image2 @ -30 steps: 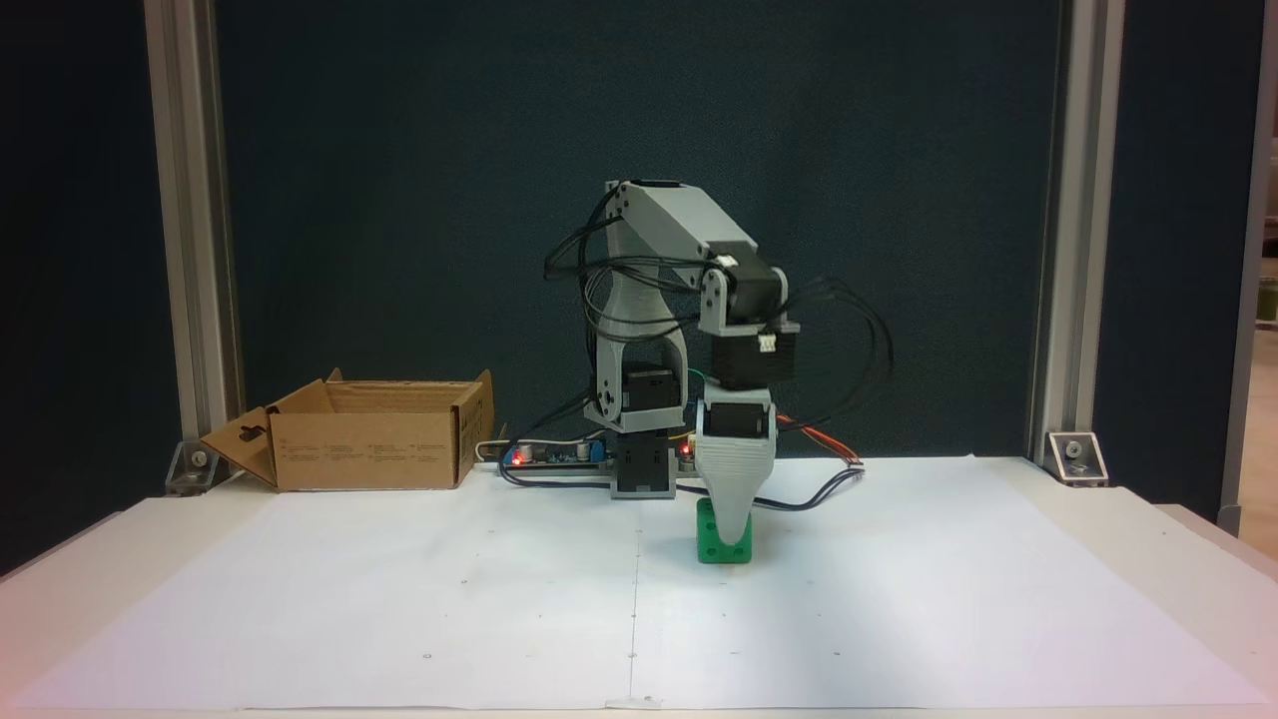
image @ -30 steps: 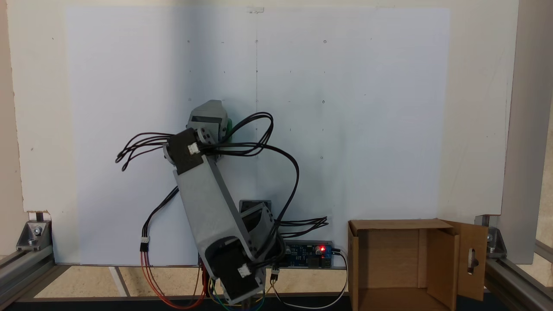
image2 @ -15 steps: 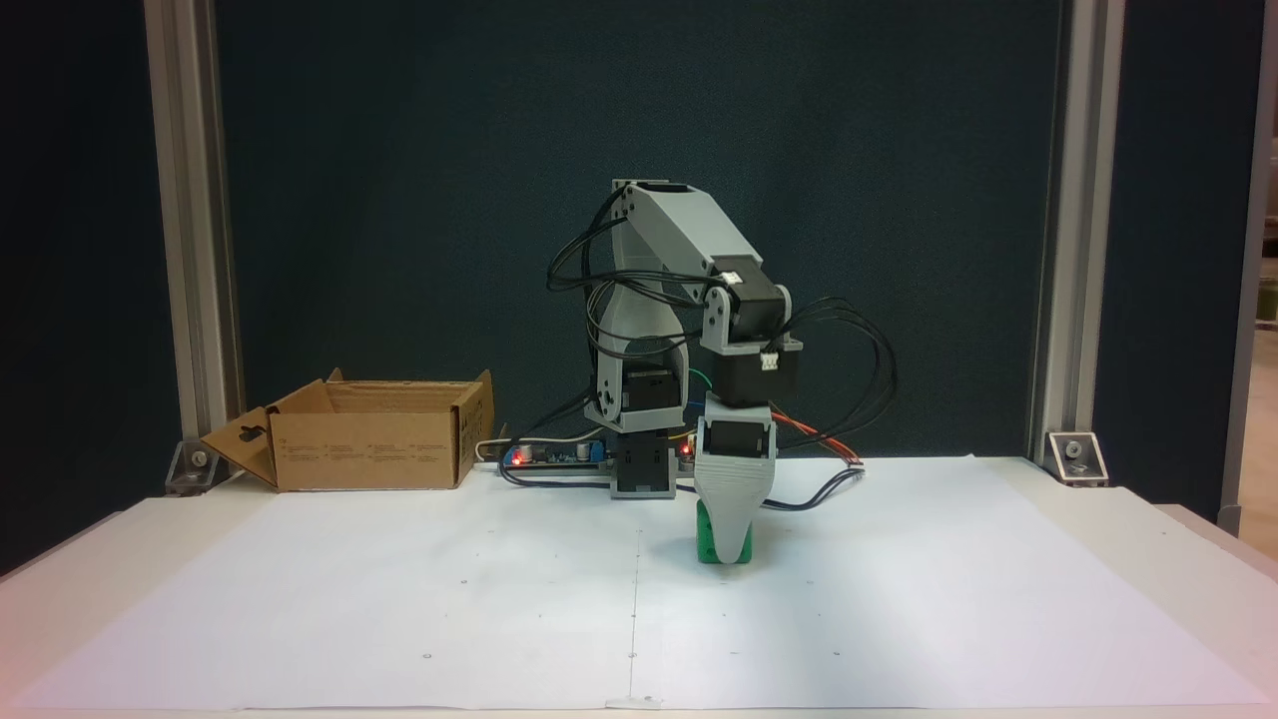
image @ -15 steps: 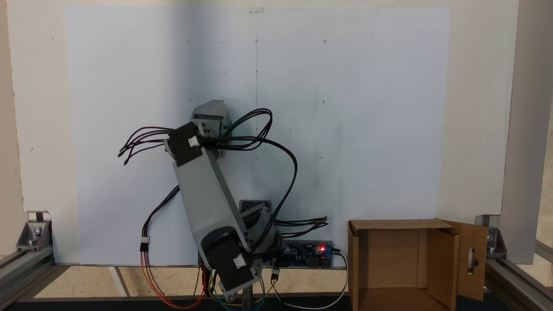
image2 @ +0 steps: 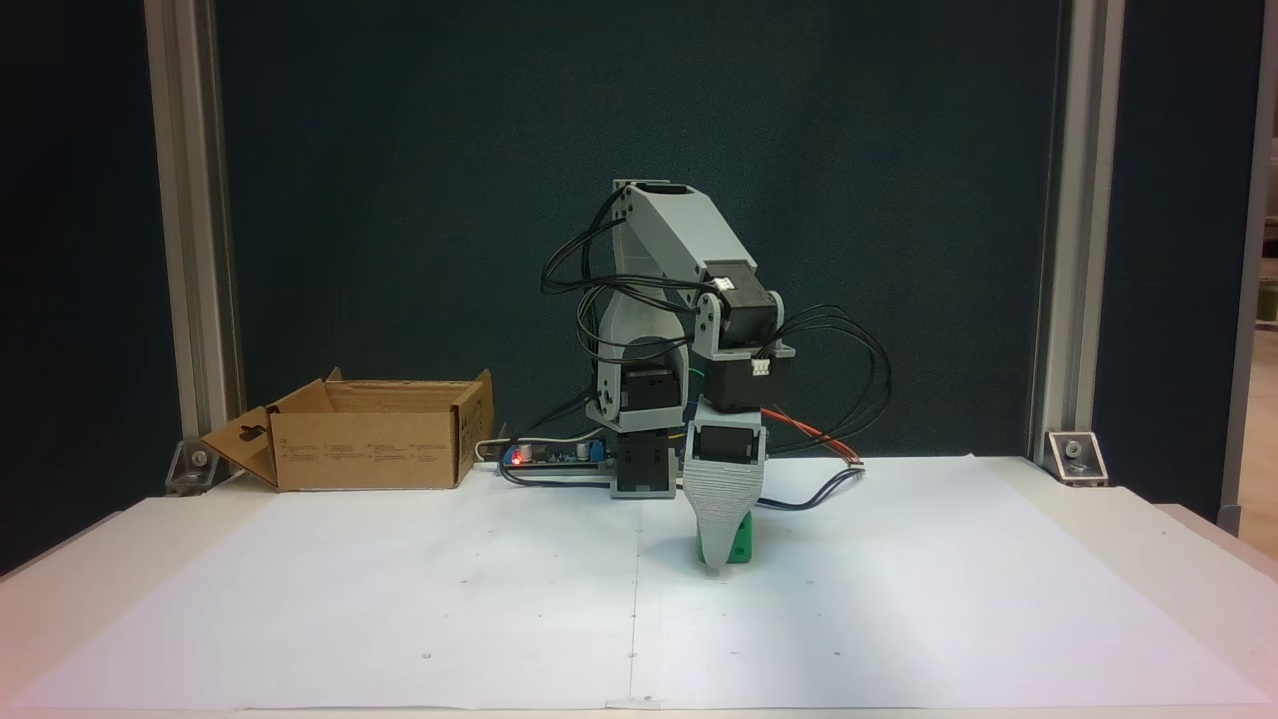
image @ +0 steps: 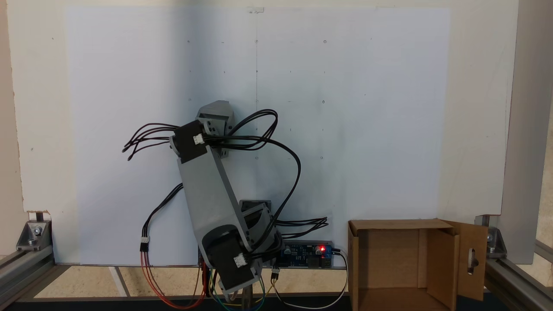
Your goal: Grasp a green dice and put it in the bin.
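A Koch hobby arm stoops over the middle of the white paper-covered worktop (image2: 899, 599), its gripper (image2: 717, 567) pointed straight down with the grey front jaw across the face of the green dice (image2: 737, 544), which sits on the paper just in front of the arm's base. From this front fixed view one jaw hides the other, so whether the jaws are wide, narrow or closed on the cube cannot be told; in the fixed view from above, the wrist (image: 214, 119) covers the die altogether. The bin (image2: 371, 436), an open cardboard box with a slotted flap, stands at the worktop's rear edge, well apart from the die, at the left in the front view. The die looks like a light, rigid plastic cube with rounded edges and smooth faces, likely a little slippery; a hold squarely across two opposite flat faces, low and centred, should serve best.
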